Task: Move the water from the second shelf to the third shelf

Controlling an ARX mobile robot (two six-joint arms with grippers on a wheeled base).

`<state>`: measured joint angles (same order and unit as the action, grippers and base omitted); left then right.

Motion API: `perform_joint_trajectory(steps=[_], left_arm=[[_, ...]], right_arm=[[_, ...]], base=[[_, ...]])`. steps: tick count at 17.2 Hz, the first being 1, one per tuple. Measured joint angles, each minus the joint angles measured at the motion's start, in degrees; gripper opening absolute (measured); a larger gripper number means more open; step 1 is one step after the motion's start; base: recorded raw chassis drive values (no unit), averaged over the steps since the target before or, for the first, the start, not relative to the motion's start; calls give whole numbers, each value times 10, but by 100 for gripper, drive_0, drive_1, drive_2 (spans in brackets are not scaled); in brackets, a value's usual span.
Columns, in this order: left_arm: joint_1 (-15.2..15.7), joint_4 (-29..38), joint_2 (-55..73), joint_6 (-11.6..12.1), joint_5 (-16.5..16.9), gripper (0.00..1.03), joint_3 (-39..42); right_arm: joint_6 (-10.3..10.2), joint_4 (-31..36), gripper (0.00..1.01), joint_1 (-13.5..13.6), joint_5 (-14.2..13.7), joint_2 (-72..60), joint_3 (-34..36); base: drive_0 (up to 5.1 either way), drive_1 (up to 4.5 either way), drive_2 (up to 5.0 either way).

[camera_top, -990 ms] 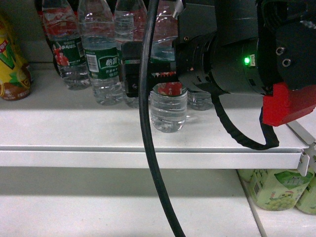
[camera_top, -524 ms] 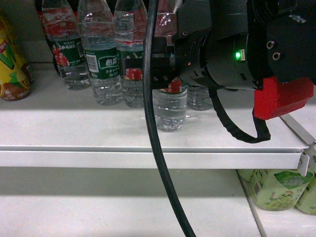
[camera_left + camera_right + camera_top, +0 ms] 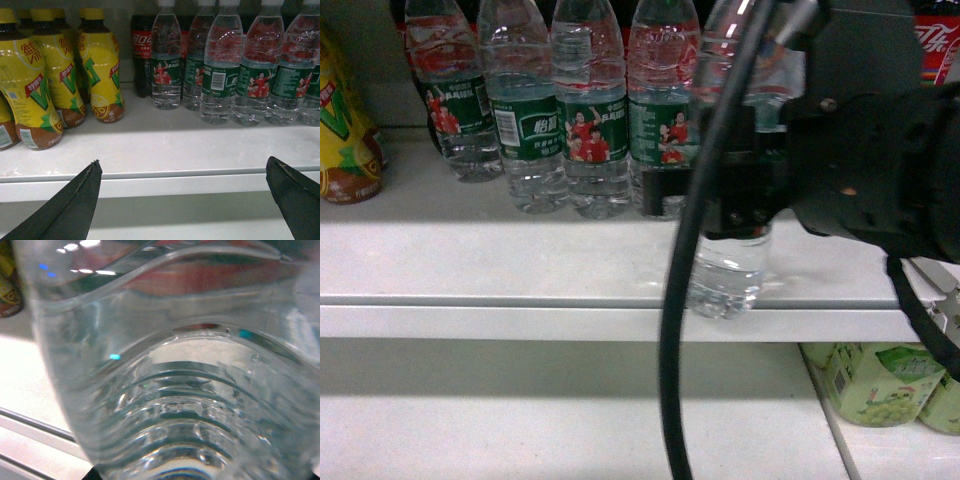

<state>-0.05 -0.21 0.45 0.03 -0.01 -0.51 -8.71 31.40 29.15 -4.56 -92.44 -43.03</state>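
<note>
My right gripper [image 3: 745, 200] is shut on a clear ribbed water bottle [image 3: 728, 278], gripping it across the middle. The bottle stands upright, its base level with the front lip of the white shelf [image 3: 500, 262]; whether it touches the shelf I cannot tell. In the right wrist view the bottle [image 3: 175, 390] fills the frame and hides the fingers. Several more water bottles with green labels [image 3: 595, 130] stand in a row behind. My left gripper [image 3: 183, 164] is open with nothing in it, in front of the shelf edge [image 3: 175, 175], and does not show in the head view.
Yellow drink bottles [image 3: 95, 70] and dark cola bottles [image 3: 141, 50] stand left of the water row [image 3: 252, 75]. A black cable [image 3: 670, 360] hangs across the head view. Below is another white shelf [image 3: 520, 420] with green-labelled bottles [image 3: 880, 385] at the right.
The right gripper has moved right and toward the shelf's front edge, carrying the water bottle out of the row. The bottles behind it now show.
</note>
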Motion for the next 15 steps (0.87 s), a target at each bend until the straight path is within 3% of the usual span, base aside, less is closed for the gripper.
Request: perform_joint_trajectory(steps=[5,7,11,15], left_arm=[[0,0,0,0,0,98,0],[0,0,0,0,0,98,0],[0,0,0,0,0,98,0],[0,0,0,0,0,98,0]], right_arm=[[24,29,40,-71,-2,149,140],[24,-3,40,-127,20,259,203],[39,-63,40,-195,50,392,244],[50,-117,40,-221,44,490,263]], base=[[0,0,0],[0,0,0],[0,0,0],[0,0,0]])
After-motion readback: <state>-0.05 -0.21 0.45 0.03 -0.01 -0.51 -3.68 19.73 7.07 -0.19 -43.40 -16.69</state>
